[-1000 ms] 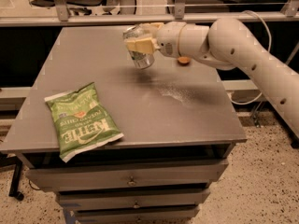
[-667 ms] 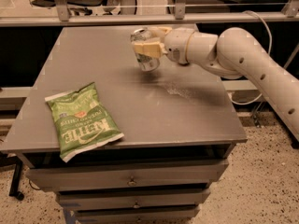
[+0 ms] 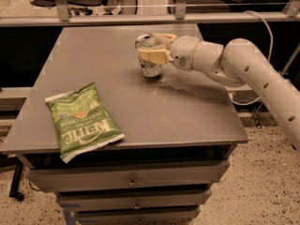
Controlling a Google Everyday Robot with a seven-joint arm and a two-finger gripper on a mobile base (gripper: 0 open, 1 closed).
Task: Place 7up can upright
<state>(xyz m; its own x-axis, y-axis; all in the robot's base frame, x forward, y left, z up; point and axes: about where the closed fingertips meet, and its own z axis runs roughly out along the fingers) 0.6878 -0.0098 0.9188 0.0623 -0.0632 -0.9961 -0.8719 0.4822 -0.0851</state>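
The 7up can [image 3: 151, 68], a small silvery-white metal cylinder with green markings and a silver top, is being held upright towards the back of the grey flat surface [image 3: 187, 111], slightly right of its middle. It is being gripped around its upper half by the gripper [image 3: 148, 45], whose cream-coloured fingers [image 3: 152, 56] are being pressed against opposite sides of the can, one on the side nearer the camera and one on the far side. The can's base is being kept at the level of the surface, with a shadow directly beneath it; whether it is resting there or hanging just above cannot be told. The gripper is being carried by a rounded white arm [image 3: 243, 64] that is being extended in from the right edge, above the back right part of the surface. A green crinkled chip bag [image 3: 82, 121] with white lettering is being left flat near the front left corner, well apart from the can. The surface is being borne by a grey cabinet of drawers [image 3: 131, 179], which is standing on a speckled floor [image 3: 262, 182]
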